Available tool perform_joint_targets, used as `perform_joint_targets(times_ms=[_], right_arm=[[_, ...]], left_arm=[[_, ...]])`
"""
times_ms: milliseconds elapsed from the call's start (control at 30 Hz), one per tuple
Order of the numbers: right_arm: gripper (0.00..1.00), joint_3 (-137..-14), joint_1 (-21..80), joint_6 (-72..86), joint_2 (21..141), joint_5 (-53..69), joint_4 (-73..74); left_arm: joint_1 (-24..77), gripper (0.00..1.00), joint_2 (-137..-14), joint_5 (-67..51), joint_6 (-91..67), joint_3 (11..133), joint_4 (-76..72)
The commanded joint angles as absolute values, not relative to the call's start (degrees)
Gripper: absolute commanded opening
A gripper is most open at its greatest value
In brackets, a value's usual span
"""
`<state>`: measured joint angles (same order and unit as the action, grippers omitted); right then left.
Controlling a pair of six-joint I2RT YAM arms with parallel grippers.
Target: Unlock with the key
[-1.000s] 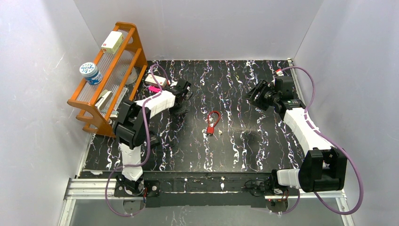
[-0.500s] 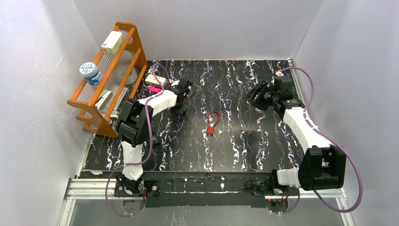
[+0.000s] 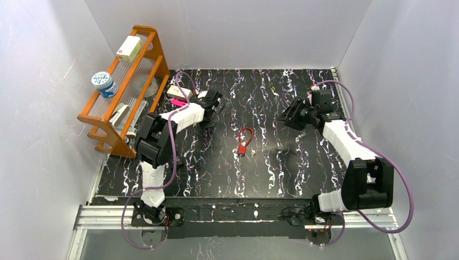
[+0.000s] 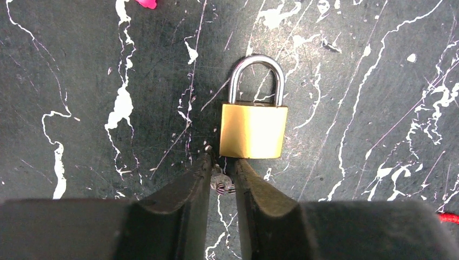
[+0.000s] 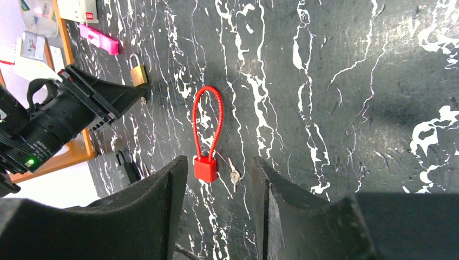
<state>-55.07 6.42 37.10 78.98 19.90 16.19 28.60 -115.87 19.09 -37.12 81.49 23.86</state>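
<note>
- Orange rack (image 3: pixel 153 51) against the left wall: a white box (image 3: pixel 129 47) on the top tier and a blue-and-white tub (image 3: pixel 104 84) on the same tier.
- Brass padlock (image 4: pixel 253 130) lies flat on the table's left half, just right of the rack. Its long axis is in line with the left gripper (image 4: pixel 222 157), shackle pointing away from it.
- Small key (image 4: pixel 221 181) sits at the padlock's base between the narrowed jaws; whether they pinch it I cannot tell.
- Red cable lock (image 3: pixel 244 142) lies mid-table, loop toward the far wall.
- Right gripper (image 5: pixel 219 161) hangs above the table, jaws apart, nothing in them.
- Black tabletop (image 3: pixel 270 173) streaked with white; plain white walls (image 3: pixel 227 32) on three sides.
</note>
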Motion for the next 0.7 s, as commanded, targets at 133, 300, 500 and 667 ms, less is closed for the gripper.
perform_joint_targets(times_ms=[133,300,500,667], right_arm=[[0.54,-57.4,7.2,36.1,78.8,21.6,15.6],[0.54,-57.5,7.3,36.1,78.8,21.4,15.6],[0.54,-57.5,7.5,36.2,79.4,21.3,15.4],[0.53,-57.5,7.7,36.2,79.3,21.1,15.4]], left_arm=[[28.3,0.25,-114.6,20.1,-38.1,80.8,27.2],[28.3,0.29,-113.1,19.2,-39.0,79.4,28.6],[28.3,0.26,-111.6,17.7,-40.0,76.4,28.0],[28.3,0.23,-111.1,17.3,-40.7,75.8,27.9]])
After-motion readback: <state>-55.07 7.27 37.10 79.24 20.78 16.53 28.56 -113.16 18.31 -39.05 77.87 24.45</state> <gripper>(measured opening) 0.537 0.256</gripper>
